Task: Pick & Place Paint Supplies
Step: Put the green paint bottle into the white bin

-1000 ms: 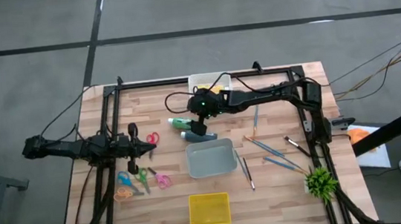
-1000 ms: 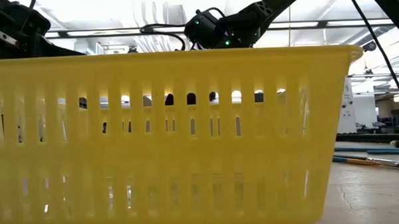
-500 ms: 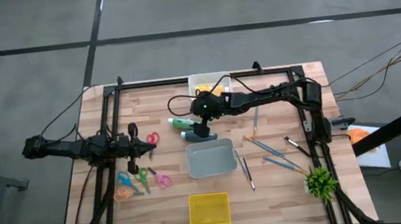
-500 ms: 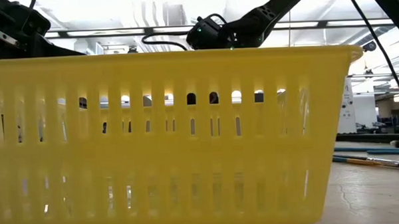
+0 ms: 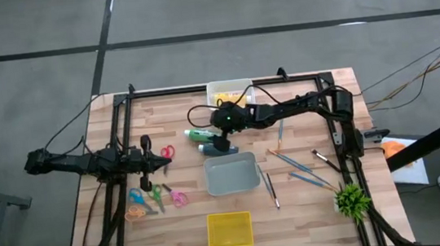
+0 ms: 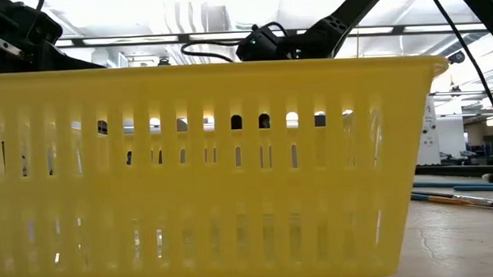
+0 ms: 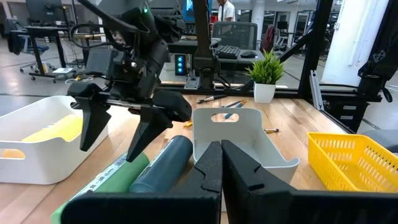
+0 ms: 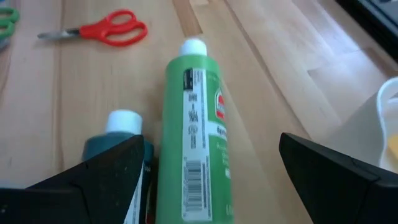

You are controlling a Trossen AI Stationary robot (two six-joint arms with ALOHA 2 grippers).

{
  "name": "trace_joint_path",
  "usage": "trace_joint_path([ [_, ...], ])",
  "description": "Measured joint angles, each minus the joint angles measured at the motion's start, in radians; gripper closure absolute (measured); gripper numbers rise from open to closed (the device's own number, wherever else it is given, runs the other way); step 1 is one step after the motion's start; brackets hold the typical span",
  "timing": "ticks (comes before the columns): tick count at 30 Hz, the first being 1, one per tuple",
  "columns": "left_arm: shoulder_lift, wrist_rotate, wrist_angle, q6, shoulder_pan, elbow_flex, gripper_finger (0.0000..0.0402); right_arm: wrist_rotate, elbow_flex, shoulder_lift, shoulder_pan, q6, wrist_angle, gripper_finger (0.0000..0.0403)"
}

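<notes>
Yellow slotted basket [image 5: 229, 229] sits at the near desk [image 5: 312, 216] edge, grey bin [image 5: 232, 174] just behind it. Loose brushes [image 5: 294, 164] lie right of the bin, green spiky plant [image 5: 351, 200] at the near right corner. Scissors [image 5: 155, 197] lie left, near the left gripper [image 5: 142, 157], parked at the left side with jaws fully closed, holding nothing. Right gripper [image 8: 205, 171] hovers low over the green tube [image 8: 196, 143] and dark blue tube [image 8: 118, 140], which lie side by side just beyond the bin; jaws wide, straddling only the green one, gripping neither. White tray [image 5: 228, 91] with yellow contents sits at the far edge.
</notes>
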Motion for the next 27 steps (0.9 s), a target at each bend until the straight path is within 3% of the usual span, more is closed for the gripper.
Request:
trace_joint_path([
  [12,0.002,0.000,0.000,0.000,0.000,0.000,0.0401,-0.011,0.036,0.086,-0.009,-0.029,0.078,0.0032],
  [27,0.006,0.000,0.000,0.000,0.000,0.000,0.0401,-0.005,0.042,0.141,-0.016,-0.042,0.033,0.0032],
])
